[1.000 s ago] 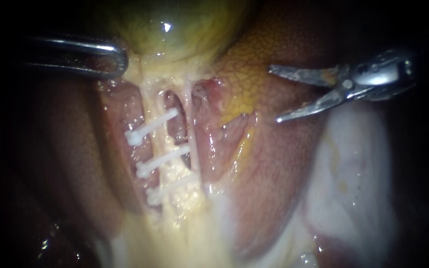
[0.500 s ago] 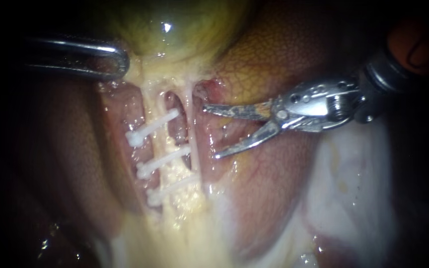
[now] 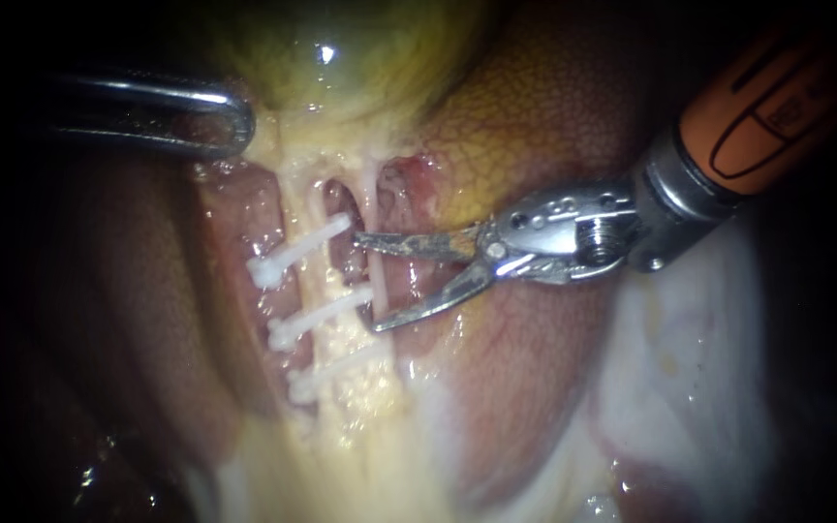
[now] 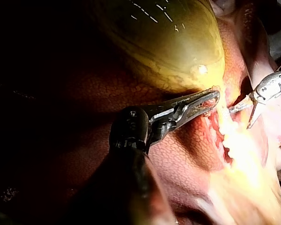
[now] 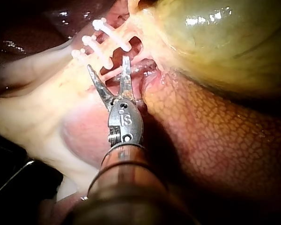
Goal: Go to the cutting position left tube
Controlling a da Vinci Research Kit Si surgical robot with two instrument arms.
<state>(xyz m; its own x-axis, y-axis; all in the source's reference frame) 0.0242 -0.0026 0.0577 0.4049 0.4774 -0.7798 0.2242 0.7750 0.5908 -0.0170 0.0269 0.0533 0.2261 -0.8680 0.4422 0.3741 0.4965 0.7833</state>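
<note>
On my endoscope feed the gallbladder [image 3: 341,58] sits at the top, olive-green and glossy, with one bright glint on it. The liver [image 3: 535,116] lies beside and below it, mottled tan shading to reddish brown. Three white clips lie one under another, slanted and parallel: the upper clip [image 3: 297,247], the middle clip [image 3: 322,312] and the lower clip [image 3: 336,371]. Pale yellow fat [image 3: 360,455] runs down below them. To the right, a wet whitish tissue lies beside the liver.

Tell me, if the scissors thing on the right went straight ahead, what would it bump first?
Probably the thin tube, which stands right at the open blade tips of the right instrument. The clipped left tube lies just beyond. Depth is hard to judge here.
</note>
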